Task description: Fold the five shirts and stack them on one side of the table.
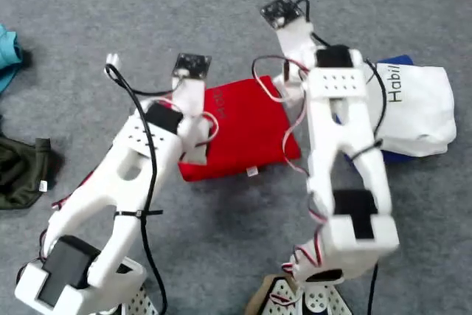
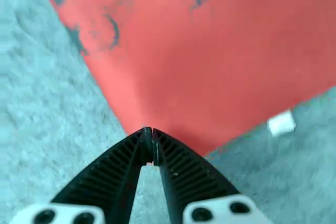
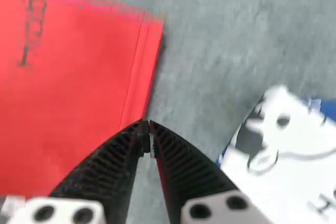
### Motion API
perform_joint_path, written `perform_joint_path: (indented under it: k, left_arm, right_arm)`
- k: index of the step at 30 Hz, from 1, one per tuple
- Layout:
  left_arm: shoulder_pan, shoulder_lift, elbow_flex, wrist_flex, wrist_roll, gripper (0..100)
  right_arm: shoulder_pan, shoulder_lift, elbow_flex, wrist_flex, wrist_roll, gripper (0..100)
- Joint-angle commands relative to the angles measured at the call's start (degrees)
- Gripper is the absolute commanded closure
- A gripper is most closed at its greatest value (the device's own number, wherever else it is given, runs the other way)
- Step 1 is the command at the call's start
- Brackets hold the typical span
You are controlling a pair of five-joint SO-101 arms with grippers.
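A folded red shirt (image 1: 243,130) lies flat in the middle of the grey table. My left gripper (image 1: 194,154) stands at its near left corner; in the left wrist view the left gripper (image 2: 148,148) is shut, empty above the corner of the red shirt (image 2: 210,51). My right gripper (image 1: 293,90) is at the shirt's right edge. Seen from the right wrist, the right gripper (image 3: 147,137) is shut above the edge of the red shirt (image 3: 68,93), with no cloth between its fingers. A white shirt (image 1: 417,108) lies on a blue one (image 1: 394,154) at the right.
A teal shirt (image 1: 9,49) and a crumpled dark green shirt (image 1: 22,171) lie at the table's left edge. The white shirt (image 3: 283,145) lies close beside the right gripper. A small white tag (image 1: 252,172) sticks out from the red shirt's near edge.
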Motion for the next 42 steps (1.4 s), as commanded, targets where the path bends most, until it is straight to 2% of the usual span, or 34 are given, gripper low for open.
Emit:
perform_joint_path:
  k: [1,5,12,17,22,27,29,34,42]
  left_arm:
    - [0.6,-2.0,2.5,-1.4,-0.1,98]
    - [1.5,-1.4,5.8,-2.5,-4.7,98]
    - [-0.7,4.2,19.2,-13.3,-7.4,98]
    - [-4.3,4.1,17.8,-13.1,-7.3,98]
    - [-4.0,3.9,15.6,-12.6,-7.2,98]
    - [-4.0,0.7,6.0,-5.3,-7.0,98]
    - [-4.2,-1.5,1.5,-2.0,-7.0,98]
    - [-7.6,-5.0,-7.1,1.2,-7.1,98]
    - [-18.2,-5.0,-8.0,-1.1,-7.3,98]
  right_arm:
    - [-1.5,10.0,-14.2,2.5,-1.1,99.6]
    - [-1.3,24.0,-26.1,6.2,-1.1,99.6]
    - [-1.1,43.3,-43.9,9.3,-1.1,99.6]
    - [-1.2,48.7,-55.6,16.2,-1.1,99.6]
    - [-1.1,49.3,-68.0,24.3,-1.1,99.6]
    - [-1.1,49.2,-83.2,34.1,-1.1,99.6]
    - [-0.7,48.8,-85.9,34.4,-1.1,99.6]
    - [1.5,40.2,-76.7,34.4,-1.3,99.6]
    - [3.1,8.3,-35.1,34.2,-6.1,99.6]
